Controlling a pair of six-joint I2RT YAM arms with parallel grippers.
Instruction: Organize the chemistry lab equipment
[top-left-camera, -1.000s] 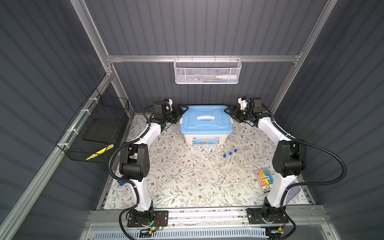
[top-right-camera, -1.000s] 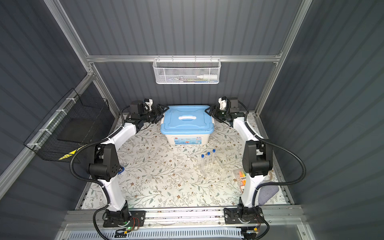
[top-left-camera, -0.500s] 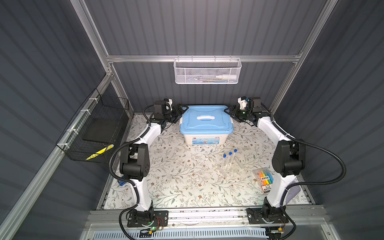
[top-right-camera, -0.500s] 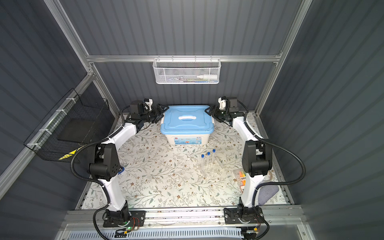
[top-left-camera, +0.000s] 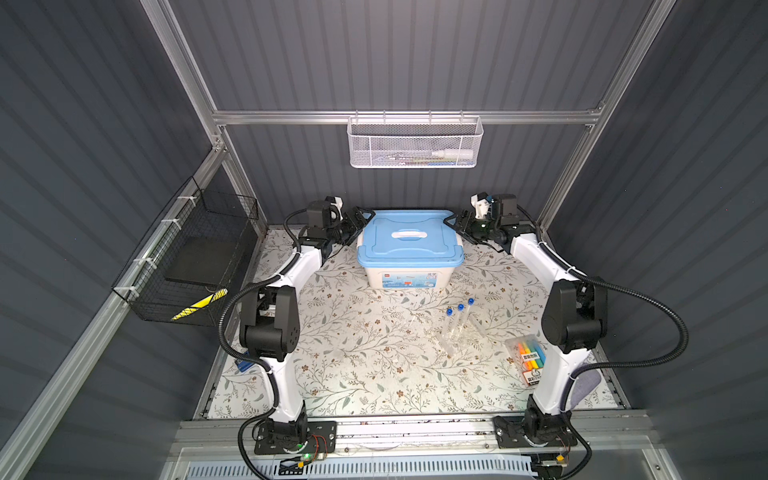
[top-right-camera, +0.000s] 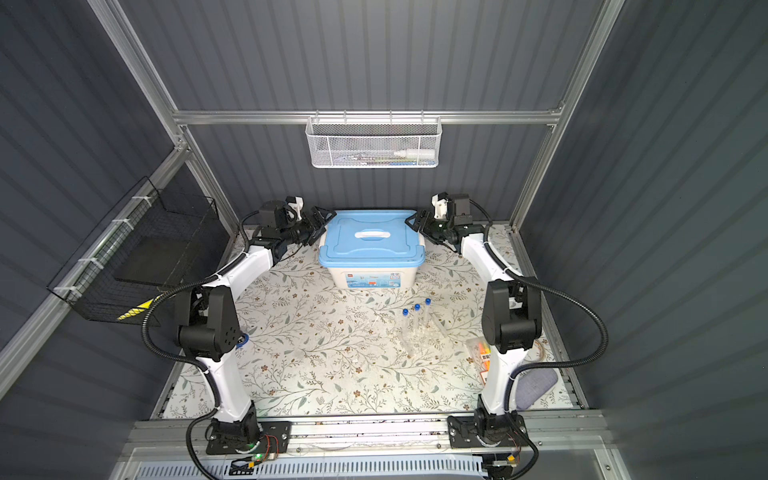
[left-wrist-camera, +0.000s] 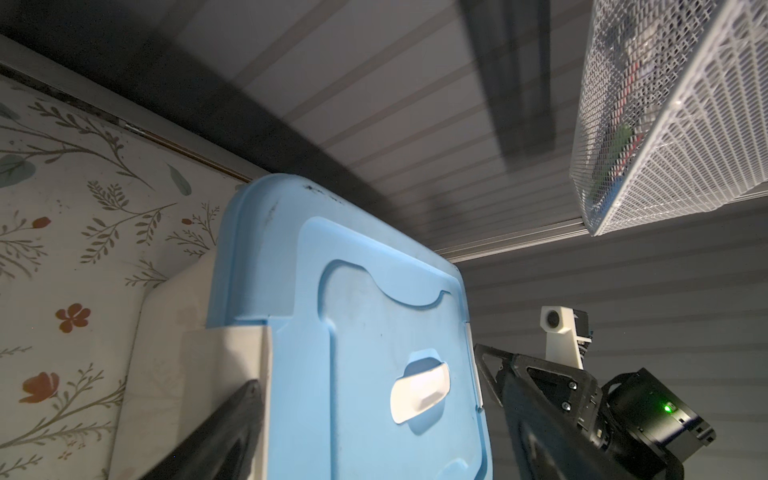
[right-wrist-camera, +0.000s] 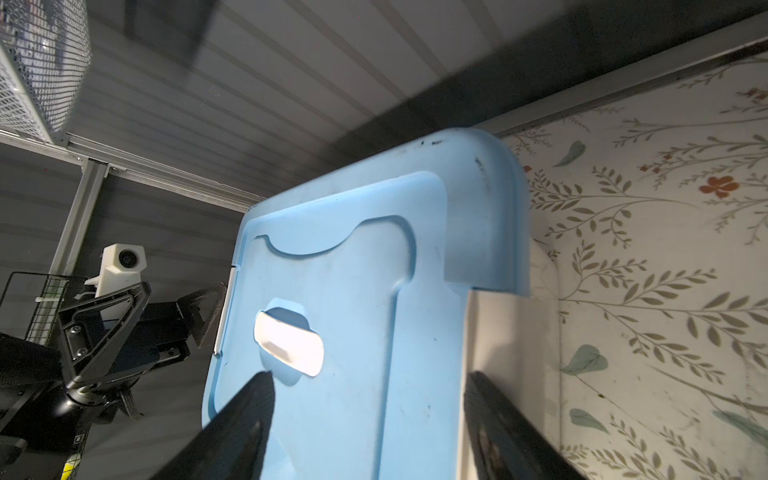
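Three clear blue-capped test tubes (top-left-camera: 460, 309) (top-right-camera: 417, 308) stand in a clear rack (top-left-camera: 454, 337) (top-right-camera: 409, 341) on the floral mat, right of centre. Both grippers are far from them, at the back. My left gripper (top-left-camera: 360, 220) (top-right-camera: 326, 219) stands open at the left end of the blue lid (top-left-camera: 409, 239) (top-right-camera: 372, 241). In the left wrist view one of its fingers (left-wrist-camera: 224, 432) shows beside the white clip. My right gripper (top-left-camera: 455, 222) (top-right-camera: 412, 222) (right-wrist-camera: 370, 376) is open and straddles the lid's right end, one finger over the lid and one beside the box wall.
The lid sits on a white storage box (top-left-camera: 401, 279) against the back wall. A pack of coloured highlighters (top-left-camera: 530, 360) lies at the right, near a grey pad (top-right-camera: 536, 384). A blue object (top-left-camera: 243, 365) peeks from behind the left arm. A white mesh basket (top-left-camera: 415, 143) hangs on the back wall. A black wire basket (top-left-camera: 187, 257) hangs on the left wall.
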